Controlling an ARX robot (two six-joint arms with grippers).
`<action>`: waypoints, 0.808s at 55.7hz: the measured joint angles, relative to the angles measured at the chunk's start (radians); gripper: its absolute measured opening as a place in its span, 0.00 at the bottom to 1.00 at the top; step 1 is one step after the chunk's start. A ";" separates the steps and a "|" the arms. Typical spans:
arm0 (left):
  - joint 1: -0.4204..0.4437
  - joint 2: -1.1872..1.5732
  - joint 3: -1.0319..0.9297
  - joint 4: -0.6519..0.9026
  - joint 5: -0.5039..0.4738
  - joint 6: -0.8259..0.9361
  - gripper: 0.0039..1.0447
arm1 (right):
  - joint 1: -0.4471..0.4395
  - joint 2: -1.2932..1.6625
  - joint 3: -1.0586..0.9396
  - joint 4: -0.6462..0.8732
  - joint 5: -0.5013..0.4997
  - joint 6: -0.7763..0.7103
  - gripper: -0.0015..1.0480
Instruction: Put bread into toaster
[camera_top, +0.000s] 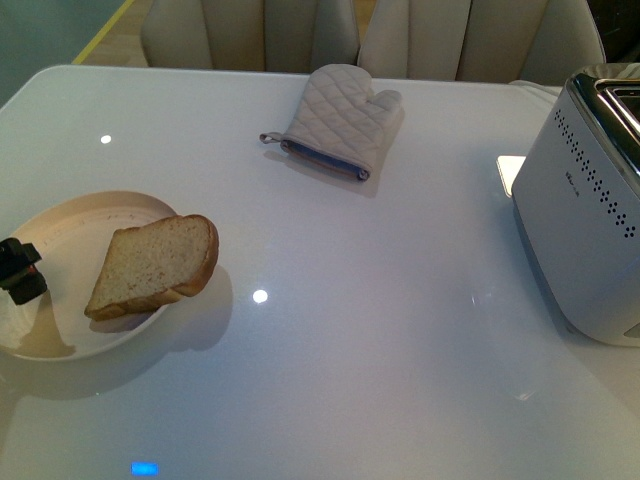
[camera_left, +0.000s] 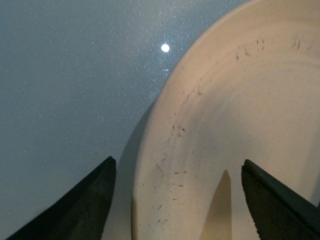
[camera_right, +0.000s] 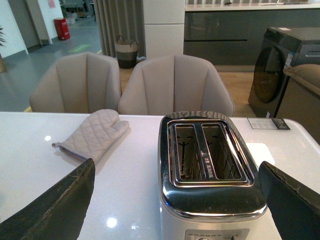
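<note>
white glossy bench (camera_top: 330, 300), chairs (camera_top: 250, 30) behind it. bread (camera_top: 155, 265) leans on the right rim of the plate (camera_top: 70, 215), part of it hanging over the bench, well apart from the toaster (camera_top: 590, 220) at the far right. left claw (camera_left: 180, 200) gapes empty astride the plate's opposite rim. right claw (camera_right: 175, 165) is spread wide too, holding nothing, facing the slots (camera_right: 185, 152). my worry: closing here would pinch plate, not bread, and a nudge could tip the bread off.
</note>
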 joint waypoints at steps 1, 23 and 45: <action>0.000 0.003 0.000 -0.002 -0.001 0.008 0.62 | 0.000 0.000 0.000 0.000 0.000 0.000 0.91; -0.005 0.007 -0.010 -0.004 0.034 0.043 0.08 | 0.000 0.000 0.000 0.000 0.000 0.000 0.91; -0.140 -0.013 -0.043 -0.015 -0.002 -0.013 0.04 | 0.000 0.000 0.000 0.000 0.000 0.000 0.91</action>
